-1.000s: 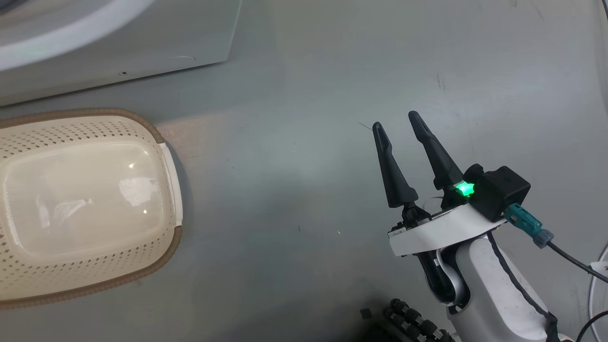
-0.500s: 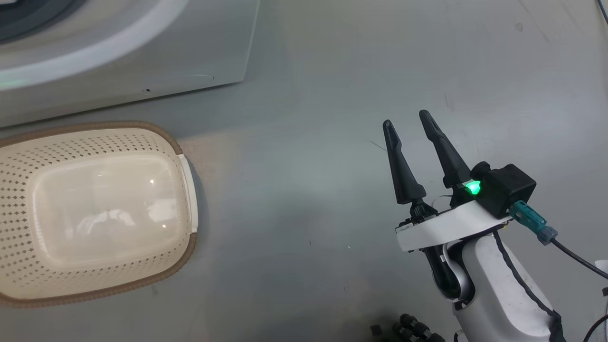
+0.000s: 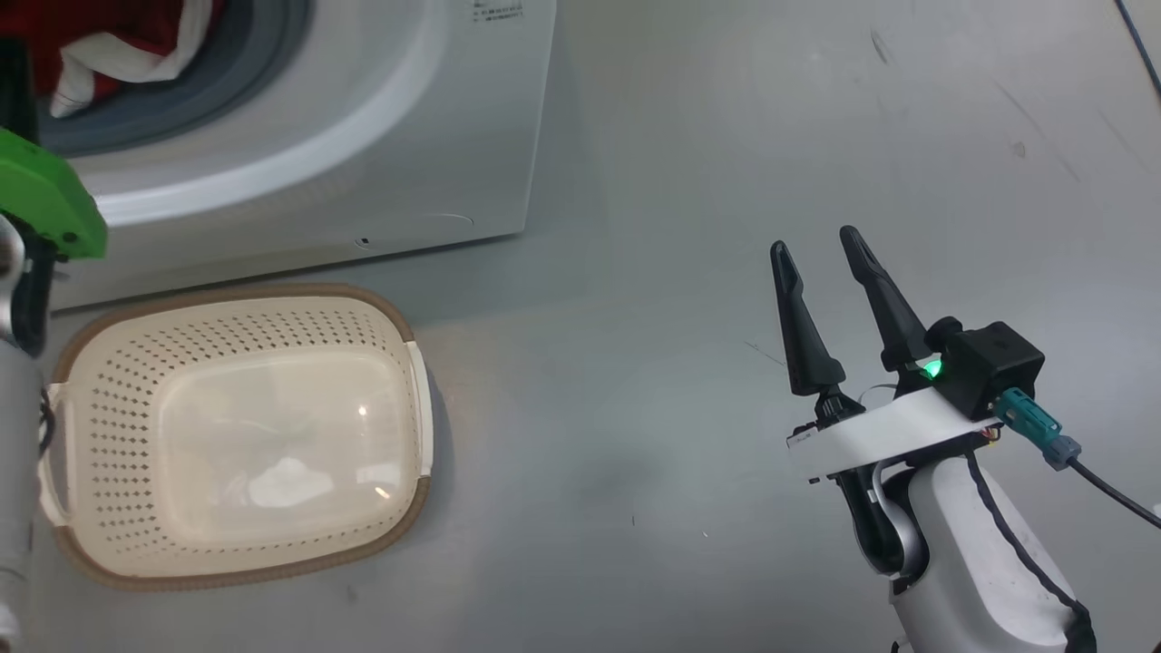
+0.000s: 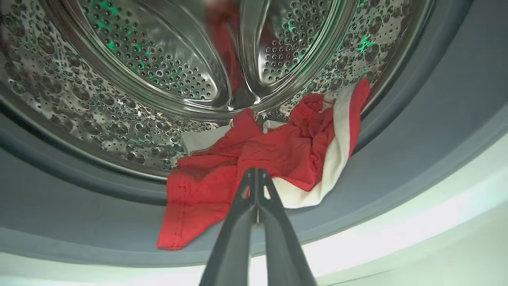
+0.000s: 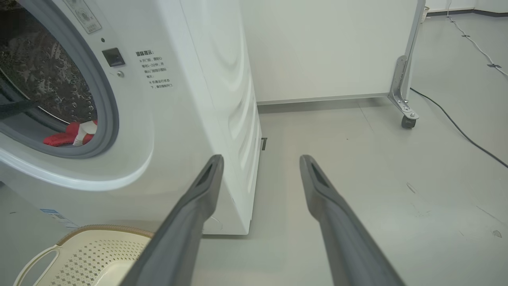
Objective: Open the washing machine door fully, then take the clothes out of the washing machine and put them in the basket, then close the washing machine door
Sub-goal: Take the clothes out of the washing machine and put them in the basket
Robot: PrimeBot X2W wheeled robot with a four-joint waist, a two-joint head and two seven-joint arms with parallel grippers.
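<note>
The white washing machine point(image 3: 381, 136) stands at the top left, its opening uncovered; its door is out of view. Red and white clothes point(image 4: 285, 151) lie at the front of the steel drum, and one red edge hangs over the grey gasket. My left gripper point(image 4: 256, 171) is shut, its tips just short of the red cloth; no fabric is pinched. The cream basket point(image 3: 91, 381) sits empty on the floor in front of the machine. My right gripper point(image 3: 816, 249) hovers open over bare floor, well right of the basket, holding nothing.
My left arm's green part point(image 3: 45, 199) and pale forearm run along the left edge beside the basket. Behind the machine point(image 5: 190, 99) stands a white panel on a caster point(image 5: 405, 121). A black cable point(image 5: 456, 127) crosses the grey floor at right.
The head camera has swung toward the machine, so the opening, the clothes and my left arm's green part now show. The right gripper stays open and has risen a little.
</note>
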